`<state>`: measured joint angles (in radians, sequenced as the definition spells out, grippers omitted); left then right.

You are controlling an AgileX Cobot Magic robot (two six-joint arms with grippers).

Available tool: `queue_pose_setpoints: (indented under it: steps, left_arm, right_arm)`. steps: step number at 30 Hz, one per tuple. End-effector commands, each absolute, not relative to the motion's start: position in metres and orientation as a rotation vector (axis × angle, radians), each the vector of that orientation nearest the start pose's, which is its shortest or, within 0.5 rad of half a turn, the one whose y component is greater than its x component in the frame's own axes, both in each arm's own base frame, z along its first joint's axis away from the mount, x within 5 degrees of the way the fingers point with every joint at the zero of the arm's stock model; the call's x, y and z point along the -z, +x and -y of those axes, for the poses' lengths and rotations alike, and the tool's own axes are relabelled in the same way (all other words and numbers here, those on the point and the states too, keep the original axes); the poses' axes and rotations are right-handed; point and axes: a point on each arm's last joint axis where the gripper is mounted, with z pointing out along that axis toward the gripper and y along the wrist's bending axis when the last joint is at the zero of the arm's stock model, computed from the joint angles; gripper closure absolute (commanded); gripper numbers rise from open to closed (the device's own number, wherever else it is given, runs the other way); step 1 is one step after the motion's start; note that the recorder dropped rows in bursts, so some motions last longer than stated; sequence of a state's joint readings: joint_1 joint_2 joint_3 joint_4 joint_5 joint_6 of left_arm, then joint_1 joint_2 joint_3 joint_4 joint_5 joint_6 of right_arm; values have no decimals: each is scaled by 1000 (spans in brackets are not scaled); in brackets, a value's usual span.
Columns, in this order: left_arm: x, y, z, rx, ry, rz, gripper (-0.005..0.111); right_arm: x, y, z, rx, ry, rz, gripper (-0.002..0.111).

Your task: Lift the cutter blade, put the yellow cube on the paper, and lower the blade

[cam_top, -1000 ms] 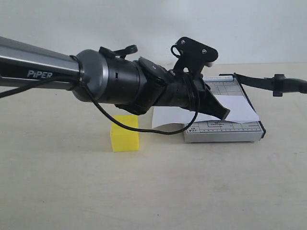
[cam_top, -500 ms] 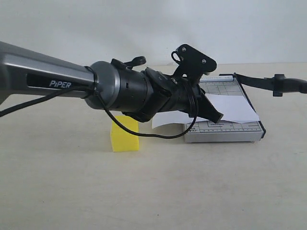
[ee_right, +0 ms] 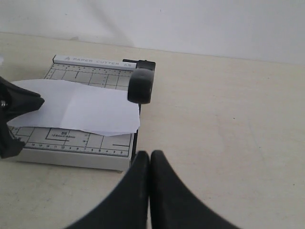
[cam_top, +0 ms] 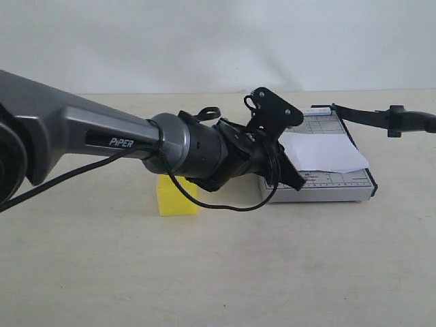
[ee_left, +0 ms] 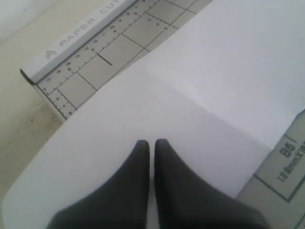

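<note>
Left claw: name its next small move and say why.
Probably move off the paper and draw back toward the yellow cube. The cutter blade already stands raised, the cube sits on the table beside the board, and the left claw is shut.

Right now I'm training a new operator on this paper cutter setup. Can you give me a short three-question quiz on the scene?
1. True or false: the yellow cube sits on the paper.
2. The cutter blade is: A) raised, B) lowered flat, C) removed.
3. Fill in: the left gripper, fingers together, is over the ____.

Key: 1 false; 2 A; 3 paper.
</note>
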<state>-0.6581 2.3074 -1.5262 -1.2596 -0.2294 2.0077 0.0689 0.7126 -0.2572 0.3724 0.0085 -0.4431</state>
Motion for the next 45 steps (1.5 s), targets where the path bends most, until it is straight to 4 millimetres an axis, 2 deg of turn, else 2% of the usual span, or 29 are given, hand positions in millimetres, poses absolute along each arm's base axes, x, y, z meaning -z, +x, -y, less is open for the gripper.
queue_pose_setpoints:
  steps: [1, 13, 20, 23, 29, 34, 45]
  left_arm:
    - [-126, 412, 296, -295, 1288, -1705, 102]
    - [-128, 415, 297, -294, 1280, -1698, 102]
    - [-105, 414, 298, -294, 1315, -1728, 102]
    - [-102, 414, 298, -289, 1322, -1733, 102]
    - [-99, 413, 301, -256, 1366, -1714, 102]
    - [-98, 417, 313, -192, 1383, -1688, 102]
    - [-97, 420, 315, -187, 1381, -1682, 102]
  right_arm:
    - [-233, 137, -9, 4, -140, -1936, 108]
    - [-233, 137, -9, 4, -140, -1936, 108]
    - [-233, 137, -9, 4, -140, -1936, 108]
    - [-233, 137, -9, 4, -140, -1936, 108]
    - [-233, 137, -9, 4, -140, -1936, 108]
    - [-234, 137, -9, 7, -138, -1929, 108]
    - [-234, 138, -9, 9, -136, -1925, 108]
